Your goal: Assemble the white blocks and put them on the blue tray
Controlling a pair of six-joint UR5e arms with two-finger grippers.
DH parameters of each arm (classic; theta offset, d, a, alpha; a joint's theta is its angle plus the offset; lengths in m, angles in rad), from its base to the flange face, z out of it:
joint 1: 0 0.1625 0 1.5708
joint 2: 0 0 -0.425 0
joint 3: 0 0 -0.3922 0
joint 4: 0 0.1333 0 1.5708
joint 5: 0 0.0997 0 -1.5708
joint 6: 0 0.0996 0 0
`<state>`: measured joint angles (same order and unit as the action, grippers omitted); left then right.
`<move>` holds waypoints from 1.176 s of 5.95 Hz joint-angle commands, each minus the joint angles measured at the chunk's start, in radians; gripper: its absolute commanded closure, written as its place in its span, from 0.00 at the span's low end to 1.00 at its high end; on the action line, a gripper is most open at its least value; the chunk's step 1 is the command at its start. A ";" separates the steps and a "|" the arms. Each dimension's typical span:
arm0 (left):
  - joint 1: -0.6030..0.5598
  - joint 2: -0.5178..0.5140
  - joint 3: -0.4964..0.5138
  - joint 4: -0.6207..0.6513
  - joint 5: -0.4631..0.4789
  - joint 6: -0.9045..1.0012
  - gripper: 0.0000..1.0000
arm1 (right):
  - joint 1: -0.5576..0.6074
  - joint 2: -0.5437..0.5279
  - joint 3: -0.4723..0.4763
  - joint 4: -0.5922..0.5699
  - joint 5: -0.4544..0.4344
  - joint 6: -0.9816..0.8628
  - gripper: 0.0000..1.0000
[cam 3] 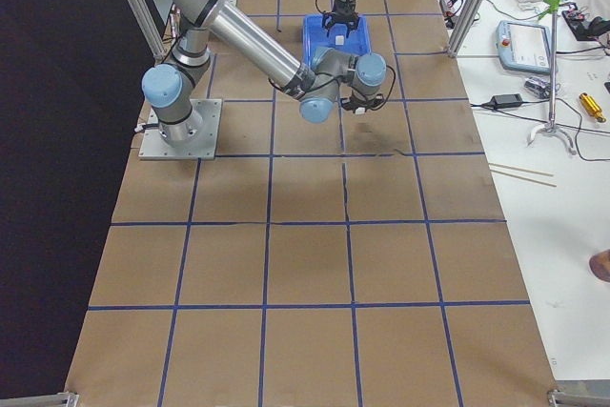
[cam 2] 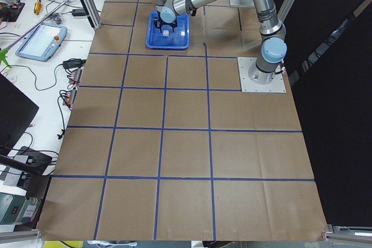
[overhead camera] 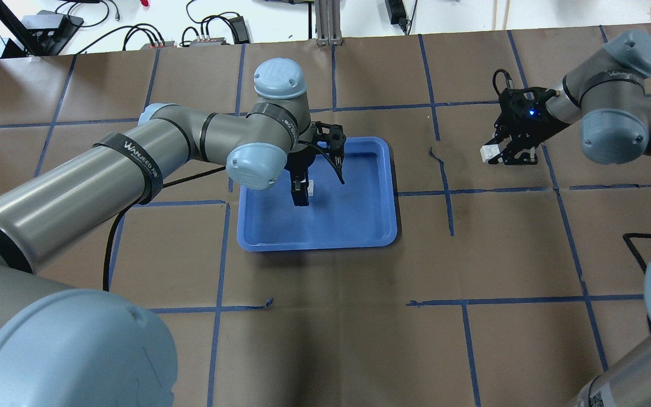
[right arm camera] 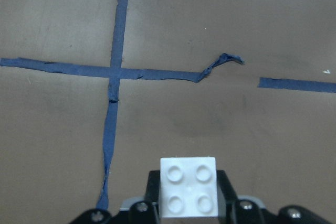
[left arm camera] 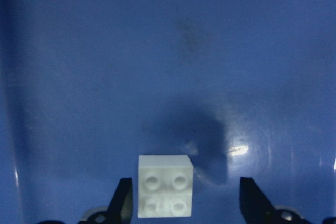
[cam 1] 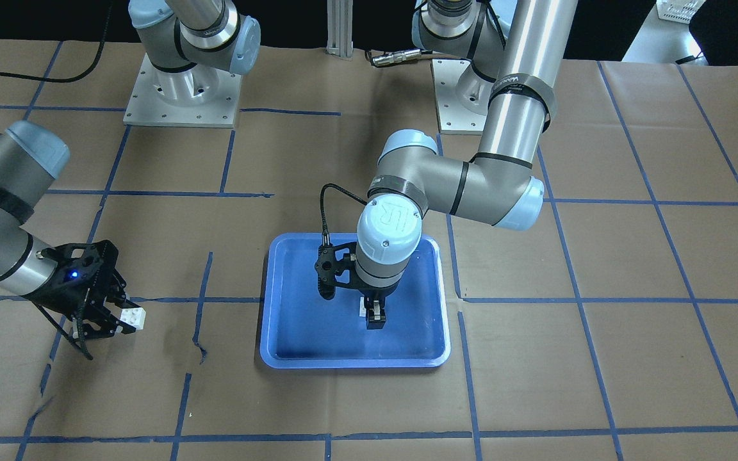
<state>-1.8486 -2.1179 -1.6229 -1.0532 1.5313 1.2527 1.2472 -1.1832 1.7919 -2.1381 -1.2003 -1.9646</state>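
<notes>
With the left pincer (left arm camera: 186, 190) open around one white block (left arm camera: 164, 184) apparently resting on the blue tray (cam 1: 282, 349), and the right pincer (right arm camera: 189, 177) clamped on the other white block (cam 1: 132, 315) well apart over the desk (cam 1: 535, 352), pressing them together risked the unbraced block skidding or tilting.

I see the left gripper (cam 1: 375, 318) pointing straight down over the middle of the blue tray (cam 1: 308, 326), with a white block (cam 1: 363, 308) tucked just beside its fingertips. Well clear of the tray, off its side on the robot's right, the right gripper (cam 1: 122, 317) pinches the other white block (cam 1: 132, 315).
</notes>
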 commanded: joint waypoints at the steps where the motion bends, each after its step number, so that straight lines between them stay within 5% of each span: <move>1: 0.003 0.021 0.015 -0.036 -0.003 -0.038 0.15 | 0.003 -0.105 0.000 0.084 0.036 0.077 0.78; 4: 0.078 0.168 0.086 -0.238 -0.007 -0.048 0.15 | 0.131 -0.144 0.078 0.060 0.041 0.212 0.77; 7: 0.117 0.396 0.090 -0.347 -0.013 -0.328 0.12 | 0.347 -0.096 0.081 -0.150 0.039 0.482 0.77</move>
<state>-1.7484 -1.7747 -1.5345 -1.3728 1.5210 1.0229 1.5265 -1.3011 1.8723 -2.2239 -1.1610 -1.5685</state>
